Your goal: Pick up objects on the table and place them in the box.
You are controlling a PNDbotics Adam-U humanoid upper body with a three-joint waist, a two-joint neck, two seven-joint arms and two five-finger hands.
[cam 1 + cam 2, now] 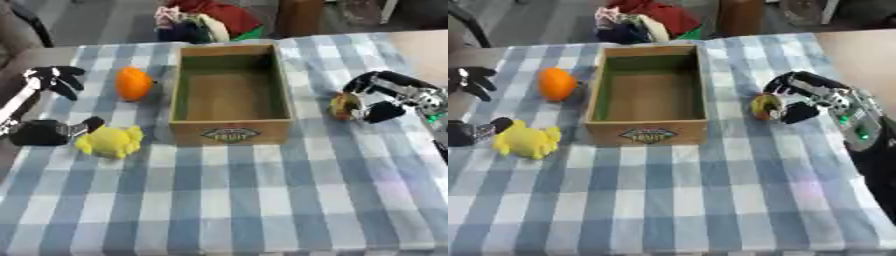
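An open wooden box (231, 131), with nothing in it, stands at the middle of the checked tablecloth. Left of it lies an orange (134, 83). A yellow soft toy (109, 141) sits nearer the front left. Just right of the box a small red and yellow fruit (766, 106) rests at table level. My right hand (815, 95) comes in from the right with fingers and thumb curled round this fruit. My left hand (54, 78) is at the table's left edge, fingers spread, left of the orange and holding nothing. A black part of the arm (42, 133) lies beside the yellow toy.
The blue and white tablecloth (262, 200) covers the whole front of the table. Beyond the far edge are a heap of coloured cloth (206, 20) and a brown upright object (299, 16). Bare tabletop (868, 50) shows at the far right.
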